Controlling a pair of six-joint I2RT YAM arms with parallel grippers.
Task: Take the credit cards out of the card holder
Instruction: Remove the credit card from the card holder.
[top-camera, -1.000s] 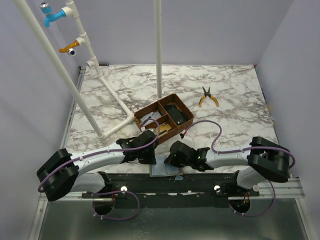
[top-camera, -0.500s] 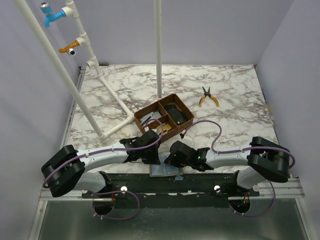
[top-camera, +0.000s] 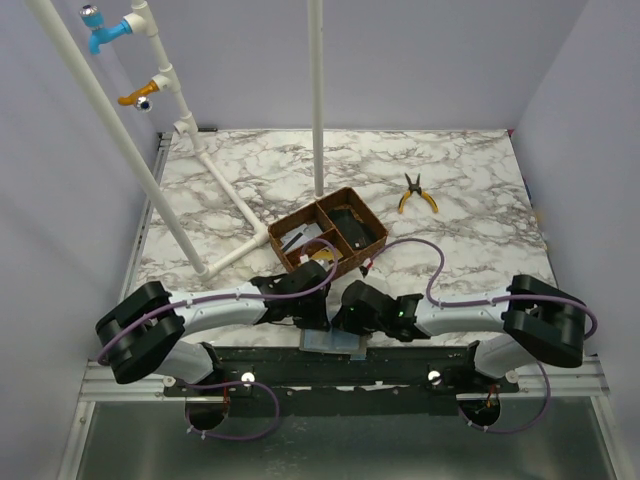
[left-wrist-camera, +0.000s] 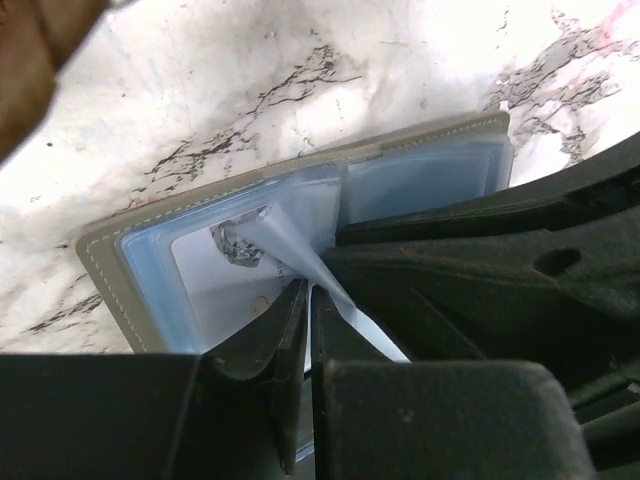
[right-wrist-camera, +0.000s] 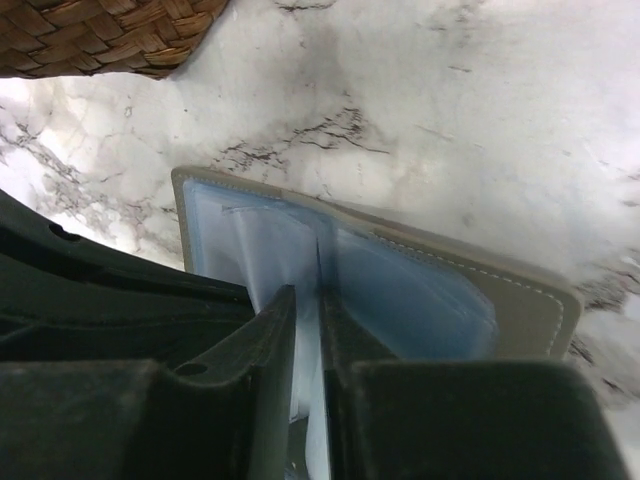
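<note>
Crowding the near edge of the white, grey-veined marble table (top-camera: 480, 230) in the overhead view, the left gripper (top-camera: 318, 320) and right gripper (top-camera: 340, 322) are hanging nose to nose over the card holder (top-camera: 330, 342), hiding all but a pale blue-grey strip of it. Just behind them, one brown tray (top-camera: 306, 212) with three compartments is sitting. One pair of yellow-handled pliers (top-camera: 417, 194) is lying well apart at the far right. A white pipe frame (top-camera: 120, 140) is standing at the left, carrying a blue tap (top-camera: 105, 30) and an orange tap (top-camera: 135, 97).

From the left wrist, the flat rectangular holder is lying open on the marble, grey outside with pale stitching and glossy clear-blue pockets inside. One whitish card (left-wrist-camera: 200, 275) is showing in the left pocket; more I cannot count. The left fingers (left-wrist-camera: 270, 340) are pressing almost together, and a thin pale leaf (left-wrist-camera: 295, 250) is running past their tips; whether it is pinched I cannot tell. The right gripper's black body is blocking the holder's right half.

From the right wrist, the tray's corner is showing a woven texture. The right fingers (right-wrist-camera: 270, 330) are standing a narrow slit apart astride the holder's upright middle leaf (right-wrist-camera: 320, 255); whether they are clamping it I cannot tell. The left gripper's black bulk is covering the holder's left corner.
</note>
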